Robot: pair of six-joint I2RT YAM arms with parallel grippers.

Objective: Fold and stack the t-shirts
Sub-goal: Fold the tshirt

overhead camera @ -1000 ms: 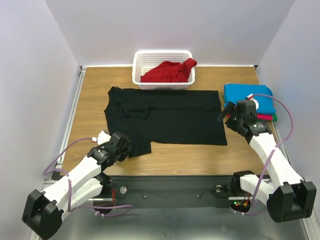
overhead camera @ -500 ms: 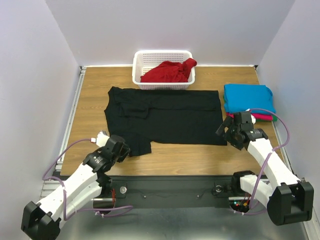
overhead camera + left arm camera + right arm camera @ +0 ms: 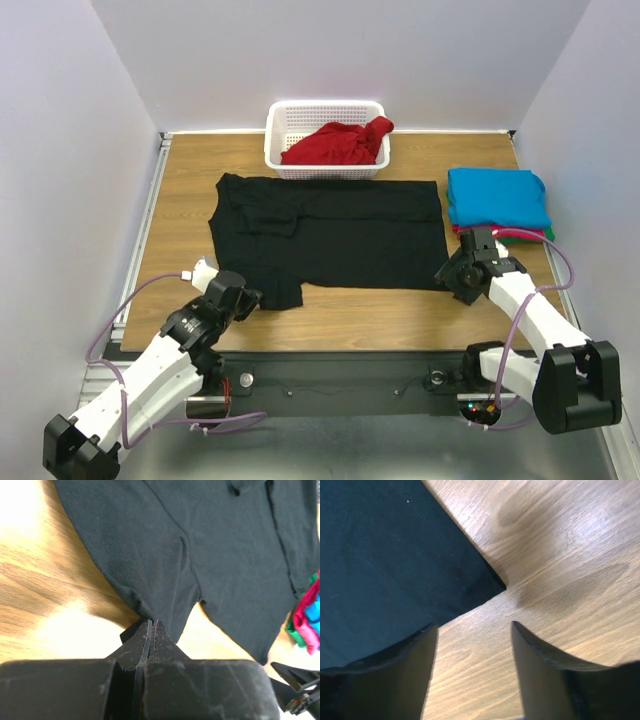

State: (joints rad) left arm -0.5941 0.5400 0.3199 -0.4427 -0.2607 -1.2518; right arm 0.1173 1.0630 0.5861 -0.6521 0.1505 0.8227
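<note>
A wooden table (image 3: 190, 190) is seen from above, with two white robot arms mounted at its near edge; a black shirt (image 3: 330, 235) is spread flat across the middle, its long side running left to right.

The left gripper (image 3: 255, 298) is placed at the shirt's near-left corner, where a small flap juts toward the arms; in the left wrist view its jaws are shown pressed fully together, and a bunched fold of the shirt's edge is pinched between the tips; the rest of the cloth is fanned out flat beyond them.

The right gripper (image 3: 452, 272) is lowered at the shirt's near-right corner; in the right wrist view its jaws are shown apart, with nothing between them; the pointed corner of the shirt is seen lying flat on the wood just ahead of the gap; whether either finger (image 3: 385, 680) is touching the cloth cannot be told.

A stack (image 3: 497, 205) of folded shirts is set on the right side of the table, just beyond the right gripper; a turquoise shirt (image 3: 495, 190) is on top, with pink-red and green edges showing beneath it.

A white lattice basket (image 3: 275, 150) is placed at the far edge, just behind the black shirt; a crumpled red shirt (image 3: 335, 145) is held inside it, with one part raised at the right rim.
</note>
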